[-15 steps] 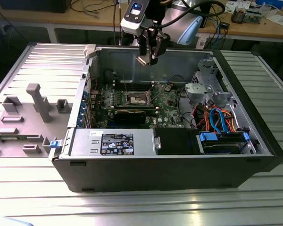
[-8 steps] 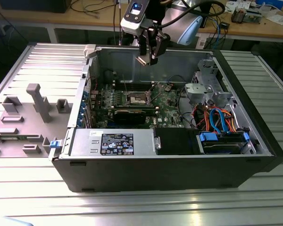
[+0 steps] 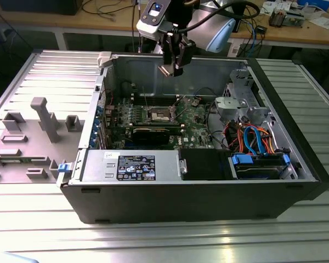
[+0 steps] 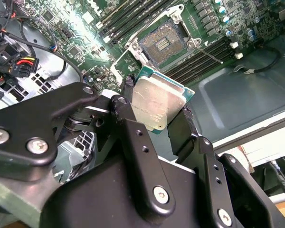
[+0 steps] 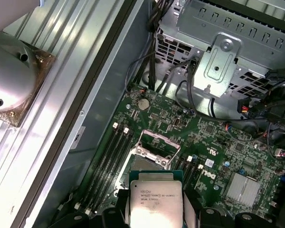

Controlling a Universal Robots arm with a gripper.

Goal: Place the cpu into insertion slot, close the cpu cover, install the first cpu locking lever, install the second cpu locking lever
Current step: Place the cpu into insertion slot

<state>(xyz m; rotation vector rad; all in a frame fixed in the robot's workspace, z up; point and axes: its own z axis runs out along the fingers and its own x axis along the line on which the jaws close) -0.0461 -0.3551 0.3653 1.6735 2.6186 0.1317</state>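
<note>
My black two-finger gripper [image 4: 156, 105] is clamped on the cpu [image 4: 157, 107], a small flat square chip with a dull silver-grey metal top and a green edge. One finger [image 4: 133, 128] presses each of two opposite sides. In the first wrist view the cpu [image 5: 156, 199] sits between the gripper [image 5: 156, 210] tips with its top facing the camera. It has several lines of dark print on it, too small to make out.

In the exterior view the gripper [image 3: 172, 68] hangs in the air above the open black computer case [image 3: 208, 203], over the green motherboard [image 3: 194, 118]. The chip is held up off the board, not seated.

The insertion slot [image 4: 164, 45], a square socket with a metal rim and a pale contact field, lies bare on the board below the chip. In the first wrist view the cpu cover [image 5: 156, 137], a thin silver-grey metal frame with a square window, stands tipped up at the far side of the insertion slot [image 5: 147, 164].

Long black memory slots [image 5: 109, 156] run beside the socket. The board has a white printed logo [image 5: 206, 175]. The grey power supply [image 3: 98, 164] at the case front has a black label [image 3: 136, 167] with white print. The case rests on a grey slatted counter [image 3: 164, 241].
</note>
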